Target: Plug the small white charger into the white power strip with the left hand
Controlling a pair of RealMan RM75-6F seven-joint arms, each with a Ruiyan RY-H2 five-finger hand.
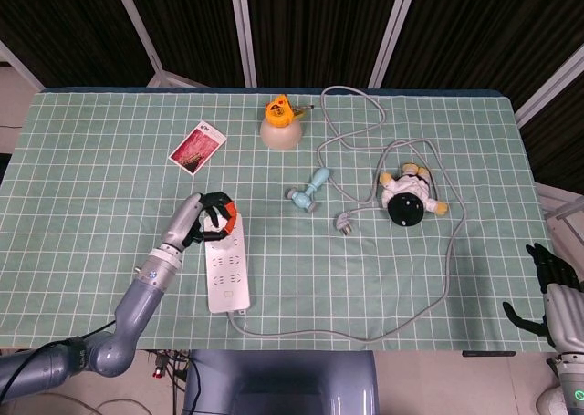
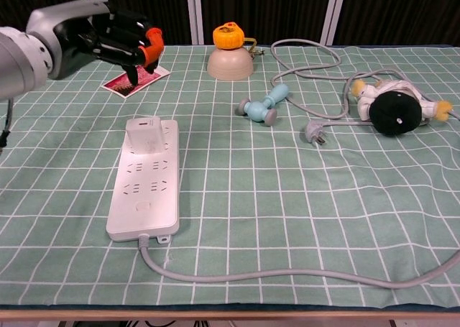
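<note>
Small white cube charger stands in far socket of long white plastic power strip. Left hand raised above, fingers loosely curled, holding nothing. Risk: partial seating; sleeve contact could tilt charger.

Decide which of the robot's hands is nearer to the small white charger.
Left. The left hand is raised just above and behind the charger, which sits in the power strip. The right hand is off the table's far right edge.
</note>
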